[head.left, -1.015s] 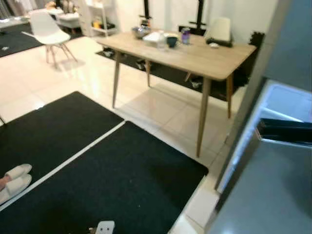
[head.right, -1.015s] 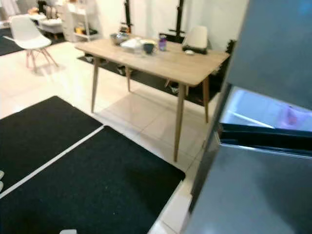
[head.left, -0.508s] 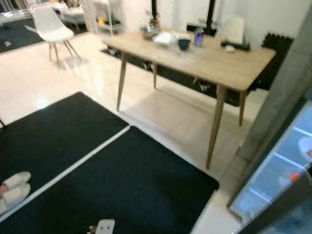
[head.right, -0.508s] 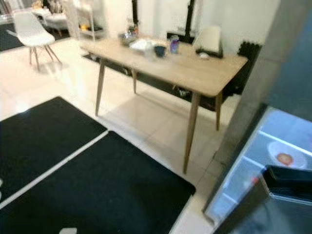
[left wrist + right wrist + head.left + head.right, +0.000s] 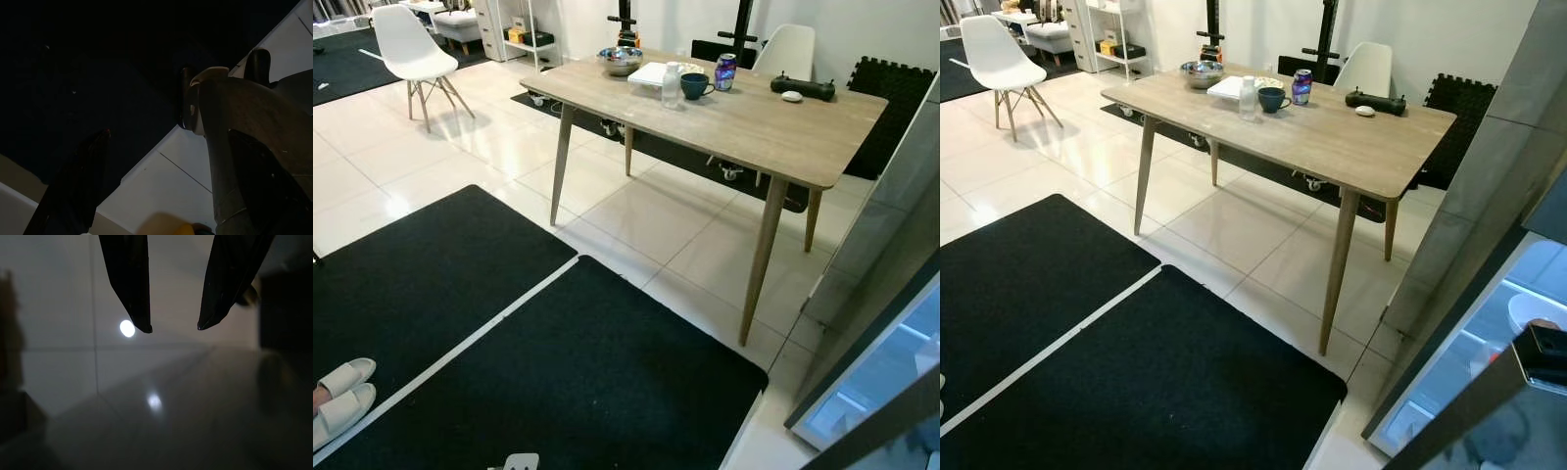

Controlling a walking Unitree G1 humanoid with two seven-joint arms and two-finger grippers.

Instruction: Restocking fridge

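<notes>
- fridge (image 5: 1489, 372): stands open at the robot's right; a lit white interior shows behind the dark door edge, with a white bowl-like item (image 5: 1536, 313) on an inner shelf; what it holds cannot be made out.
- grey wall panel (image 5: 1489, 186): rises just beside the fridge, between it and the wooden surface.
- surface (image 5: 754, 122): a light wooden top on four slanted legs, standing on pale floor tiles near the fridge.
- on the surface, toward its far end: a metal bowl (image 5: 620, 61), a flat white box (image 5: 653, 73), a clear bottle (image 5: 672, 88), a dark blue mug (image 5: 694, 86) and a drink can (image 5: 725, 71), all close together; a black controller-like device (image 5: 802, 87) and a small white object (image 5: 791, 96) lie apart from them, near the far right edge.
- white chair (image 5: 786, 51): behind the surface; a second white chair (image 5: 406, 49) stands well apart at the far left.
- black mats (image 5: 538, 372): two dark mats on the floor in the foreground, a pale strip of tile between them.
- white slippers (image 5: 340, 392): a pair at the left edge of the near mat.
- right tool (image 5: 173, 327): two black fingers held apart, released, nothing between them, hanging over glossy tile.
- left tool (image 5: 142, 161): seen in deep shade over the dark mat and tile; two fingers are discernible, held apart; the tool is released.
</notes>
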